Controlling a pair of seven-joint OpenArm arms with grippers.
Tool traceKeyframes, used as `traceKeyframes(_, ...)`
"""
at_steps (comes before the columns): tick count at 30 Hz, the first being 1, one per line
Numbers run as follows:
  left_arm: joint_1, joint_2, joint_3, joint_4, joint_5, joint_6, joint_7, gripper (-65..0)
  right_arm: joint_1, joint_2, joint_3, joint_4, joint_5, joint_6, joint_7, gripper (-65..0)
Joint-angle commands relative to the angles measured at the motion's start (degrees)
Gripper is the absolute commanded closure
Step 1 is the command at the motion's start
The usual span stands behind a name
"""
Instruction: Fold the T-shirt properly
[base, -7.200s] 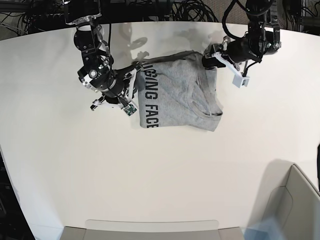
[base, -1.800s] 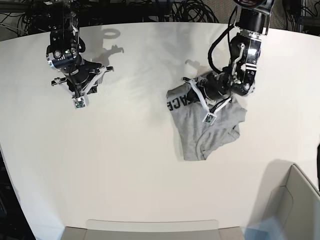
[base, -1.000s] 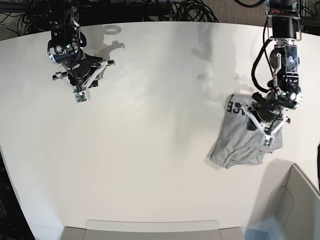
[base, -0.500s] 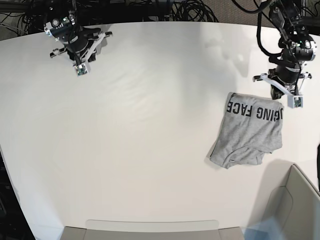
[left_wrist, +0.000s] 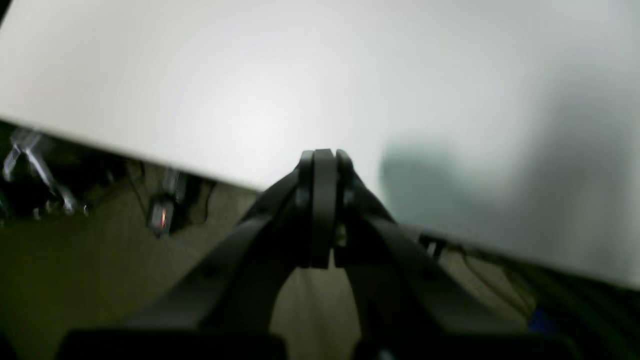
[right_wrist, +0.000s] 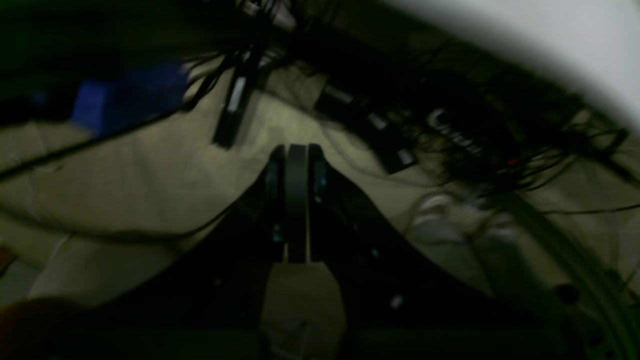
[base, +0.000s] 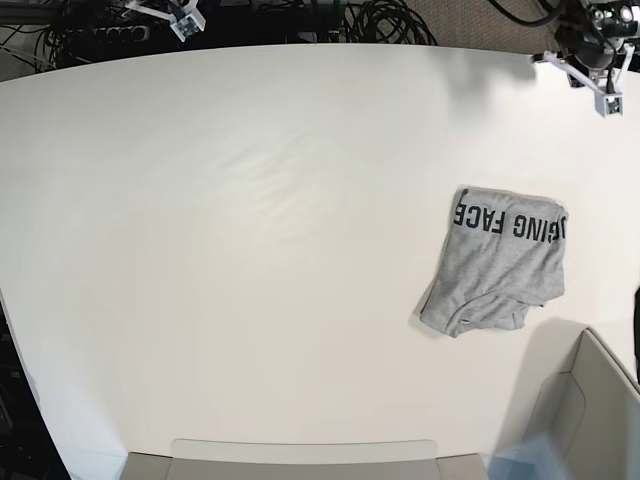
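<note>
The heather-grey T-shirt (base: 500, 262) lies folded into a small bundle on the right side of the white table (base: 250, 250). Black lettering "ING FACE" runs along its far edge, and its near left corner is rumpled. My left gripper (base: 590, 62) is at the table's far right corner, well away from the shirt. In the left wrist view it (left_wrist: 322, 157) is shut and empty over the table's edge. My right gripper (base: 172, 12) is beyond the far left edge. In the right wrist view it (right_wrist: 295, 152) is shut and empty over the floor and cables. Neither wrist view shows the shirt.
A grey bin (base: 592, 400) stands at the near right corner, close to the shirt. A flat grey tray edge (base: 300, 455) lies along the front. Tangled black cables (base: 385, 20) run behind the table's far edge.
My left gripper let go of the shirt on the right side and rose away to the far right corner. My right arm drew back past the far left edge. The shirt stayed put.
</note>
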Motion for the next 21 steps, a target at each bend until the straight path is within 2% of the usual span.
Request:
traceKeyframes(1, 1.84, -0.76, -0.39, 0.72, 0.22, 0.20, -1.03, 0.0, -2.95, 0.19, 0.03, 0.86, 0.49, 0.50, 0.73, 0.0)
traceKeyframes(4, 5.88, -0.15, -0.13, 0.19, 0.22, 0.20, -1.03, 0.0, -6.73, 0.54, 0.12, 0.60, 0.49, 0.50, 1.70, 0.0)
traceKeyframes(7, 8.08, 1.70, 0.40, -3.77, 0.22, 0.20, -1.03, 0.0, -7.26, 2.83, -0.14, -1.60, 0.49, 0.50, 1.52, 0.0)
traceKeyframes(10, 7.73, 1.44, 6.64, -14.32, 0.40, 0.29, -1.64, 0.0, -4.18, 4.06, -0.41, -6.96, 0.49, 0.50, 1.79, 0.0)
traceKeyframes(13, 4.65, 0.38, 14.38, -26.89, 4.62, 0.29, -6.83, 0.0, 0.83, 4.59, -2.43, -13.91, 0.41, 0.50, 1.79, 0.0)
traceKeyframes(18, -1.86, 0.12, 25.28, -47.11, 16.05, 0.29, -18.17, 0.0, 8.83, 7.31, -10.96, -27.36, 0.23, 0.50, 2.14, 0.0)
traceKeyframes(21, -5.99, 0.12, 29.41, -58.27, 18.24, 0.29, -24.50, 0.0, 12.61, 7.31, -15.35, -35.45, 0.23, 0.50, 6.27, 0.0)
